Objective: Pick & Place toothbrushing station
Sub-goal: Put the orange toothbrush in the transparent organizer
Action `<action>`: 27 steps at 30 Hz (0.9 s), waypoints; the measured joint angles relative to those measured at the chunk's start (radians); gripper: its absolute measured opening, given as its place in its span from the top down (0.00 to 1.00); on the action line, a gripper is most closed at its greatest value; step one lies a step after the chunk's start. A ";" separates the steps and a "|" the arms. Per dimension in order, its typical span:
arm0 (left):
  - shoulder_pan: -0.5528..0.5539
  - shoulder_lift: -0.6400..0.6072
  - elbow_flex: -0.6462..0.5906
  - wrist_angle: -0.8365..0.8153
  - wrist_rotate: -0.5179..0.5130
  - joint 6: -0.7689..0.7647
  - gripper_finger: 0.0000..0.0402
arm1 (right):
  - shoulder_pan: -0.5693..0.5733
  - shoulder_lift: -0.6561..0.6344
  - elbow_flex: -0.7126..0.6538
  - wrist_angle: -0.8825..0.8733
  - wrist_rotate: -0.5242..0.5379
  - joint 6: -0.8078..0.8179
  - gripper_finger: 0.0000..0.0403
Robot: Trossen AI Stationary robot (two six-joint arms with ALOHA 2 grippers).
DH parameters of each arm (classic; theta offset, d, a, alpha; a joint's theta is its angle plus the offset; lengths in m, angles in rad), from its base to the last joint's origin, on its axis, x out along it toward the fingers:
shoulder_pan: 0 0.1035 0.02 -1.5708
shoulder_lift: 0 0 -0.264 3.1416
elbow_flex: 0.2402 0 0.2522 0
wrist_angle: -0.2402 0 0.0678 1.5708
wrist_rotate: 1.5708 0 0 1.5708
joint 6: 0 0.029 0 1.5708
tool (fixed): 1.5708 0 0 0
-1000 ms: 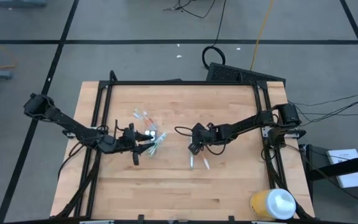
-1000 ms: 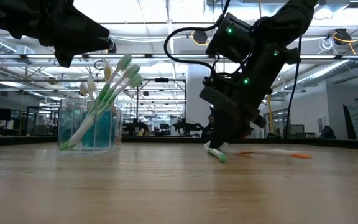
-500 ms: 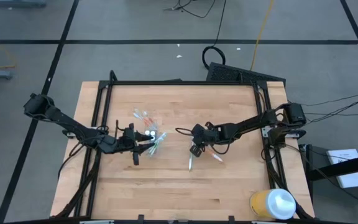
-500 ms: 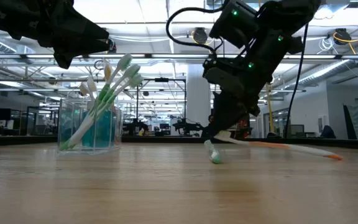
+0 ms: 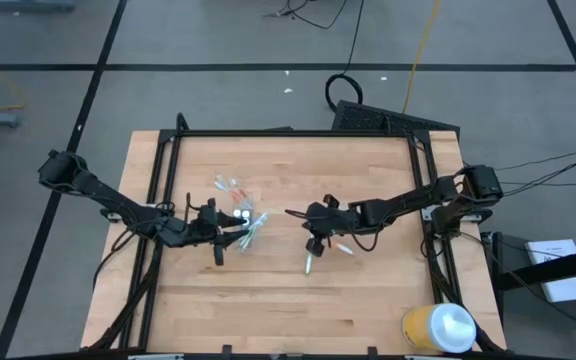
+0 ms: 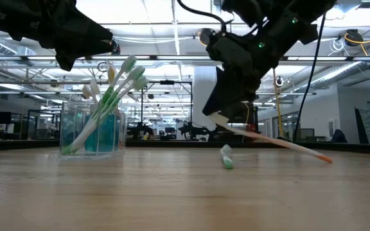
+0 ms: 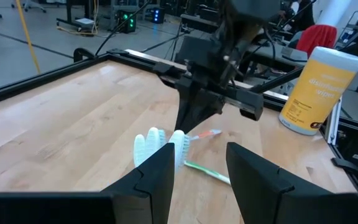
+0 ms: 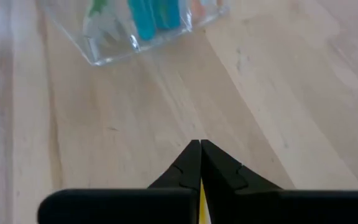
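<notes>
A small clear cup [image 5: 236, 203] stands on the table left of centre, holding several green and white toothbrushes [image 6: 117, 83] and blue tubes [image 6: 105, 135]. My left gripper [image 5: 234, 233] hovers open just above the brush heads [image 7: 160, 146], which show between its fingers without touching them. My right gripper [image 5: 313, 240] is shut on an orange-and-white toothbrush [image 6: 272, 141] to the right of the cup. A green toothbrush [image 5: 310, 264] lies flat on the table just nearer than my right gripper. My right gripper pinches the toothbrush by its white end [image 6: 216, 119] between its two shut fingertips, coming from above. The brush slants down from the fingers toward the table's right. Its orange end [image 6: 326, 158] is low over the table; whether that end touches it, I cannot tell.
A big yellow container with a white lid [image 5: 438, 327] stands at the near right corner and shows in the left wrist view [image 7: 321, 87]. A black frame [image 5: 288, 133] runs along the table's edges. Bare wood lies between the cup and the brushes.
My right gripper has risen and gone a little toward the cup with the orange-and-white toothbrush. The brush lay flat on the table; now its held end is raised and it slants down to its orange end. The green toothbrush has stayed on the table.
</notes>
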 joint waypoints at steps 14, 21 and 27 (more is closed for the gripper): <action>0.000 0.000 0.000 0.012 -0.009 0.004 0.62 | 0.003 -0.020 0.000 0.264 -0.070 -0.167 1.00; 0.024 0.000 0.000 0.060 -0.010 0.029 0.62 | 0.008 -0.096 0.000 0.407 -0.107 -0.276 1.00; 0.069 0.000 0.000 0.084 -0.009 0.030 0.62 | 0.026 -0.170 0.000 0.443 -0.106 -0.352 1.00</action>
